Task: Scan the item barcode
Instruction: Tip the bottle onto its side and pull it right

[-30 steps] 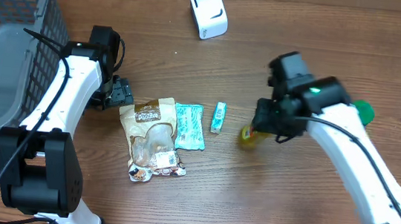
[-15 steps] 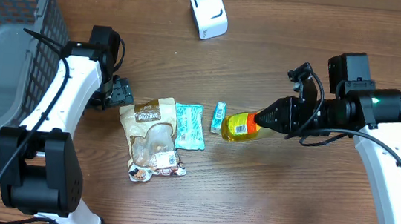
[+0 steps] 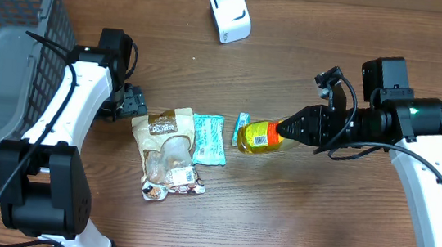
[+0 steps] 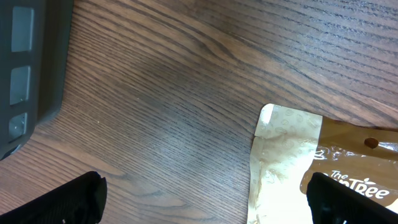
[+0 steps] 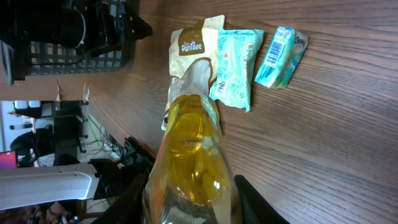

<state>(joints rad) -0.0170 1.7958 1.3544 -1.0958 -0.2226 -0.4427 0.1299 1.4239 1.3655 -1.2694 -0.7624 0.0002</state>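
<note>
Two arms are over my wooden table (image 3: 337, 37). The right gripper (image 3: 284, 132) is partly closed on the neck end of a yellow bottle (image 3: 259, 137) with an orange label. In the overhead view the bottle is tilted, its long axis running left to right and its base pointing left. The base overlaps a small blue-green packet (image 3: 242, 119), roughly at the middle of the table. The bottle is held up clear of the packet and the wood. The right wrist camera looks along the bottle towards a brown pouch (image 5: 193, 43) and a teal packet (image 5: 235, 59) beyond it.

The right arm comes in from the right edge, with the wrist turned so the fingers point left and slant down.

The left arm rises from the lower left and bends over. Its gripper (image 3: 129, 101) hangs just beside the pouch's top left corner, jaws spread wide and holding nothing.

A white scanner (image 3: 230, 13) stands near the far edge, and a grey basket (image 3: 6, 52) sits at the left.
</note>
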